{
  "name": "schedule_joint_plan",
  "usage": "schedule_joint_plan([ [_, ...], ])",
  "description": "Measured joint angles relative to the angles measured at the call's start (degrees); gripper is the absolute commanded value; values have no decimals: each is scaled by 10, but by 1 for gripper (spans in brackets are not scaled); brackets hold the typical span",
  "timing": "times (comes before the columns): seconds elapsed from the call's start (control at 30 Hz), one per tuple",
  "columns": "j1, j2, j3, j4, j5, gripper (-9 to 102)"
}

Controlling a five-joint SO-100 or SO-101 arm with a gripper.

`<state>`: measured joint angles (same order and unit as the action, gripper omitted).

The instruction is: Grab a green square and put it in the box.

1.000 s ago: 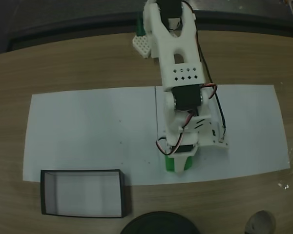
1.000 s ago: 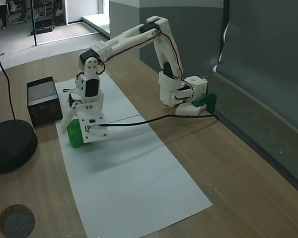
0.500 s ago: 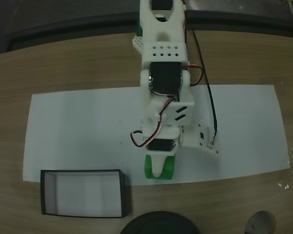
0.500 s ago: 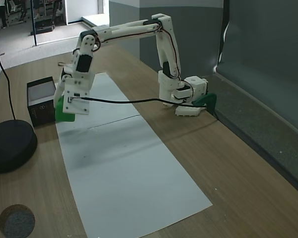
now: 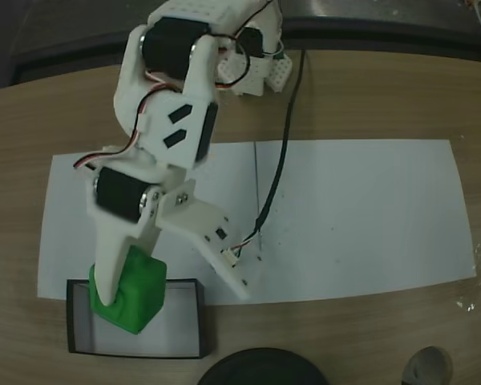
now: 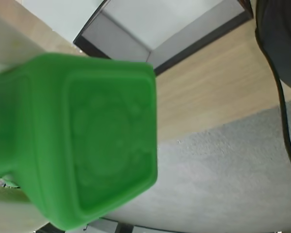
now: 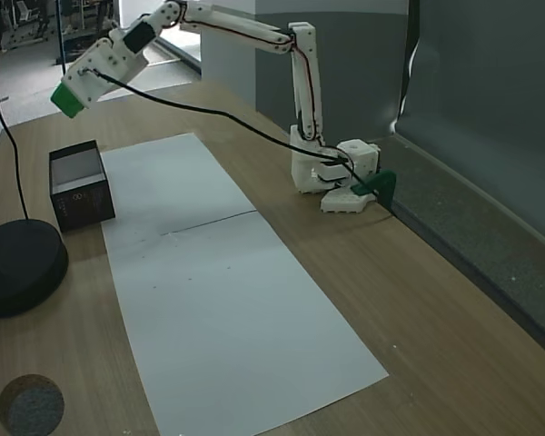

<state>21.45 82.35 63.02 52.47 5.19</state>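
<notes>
Gripper (image 5: pixel 116 309) clamped on the green square (image 5: pixel 131 289), which is carried in the air between the fingers and, in the wrist view, sits directly before the camera (image 6: pixel 82 141) with its embossed face turned outward. Beyond and below the gripper stands the box (image 6: pixel 150 29), its pale floor bare; in the side fixed view the raised block (image 7: pixel 70 98) hangs well above the box (image 7: pixel 80 186). Farther out lie the white paper sheet (image 7: pixel 227 291), the black round base (image 7: pixel 18 268) and the wooden table (image 7: pixel 436 309).
</notes>
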Motion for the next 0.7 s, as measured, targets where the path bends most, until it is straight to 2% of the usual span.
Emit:
schedule_joint_plan([
  [0.13, 25, -105, 0, -38, 0, 11],
  [0.3, 20, -181, -9, -45, 0, 12],
  [0.47, 24, -237, -55, -45, 0, 30],
  [0.53, 24, -252, -77, -34, -1, 35],
  [0.7, 20, -259, -117, 10, -2, 29],
])
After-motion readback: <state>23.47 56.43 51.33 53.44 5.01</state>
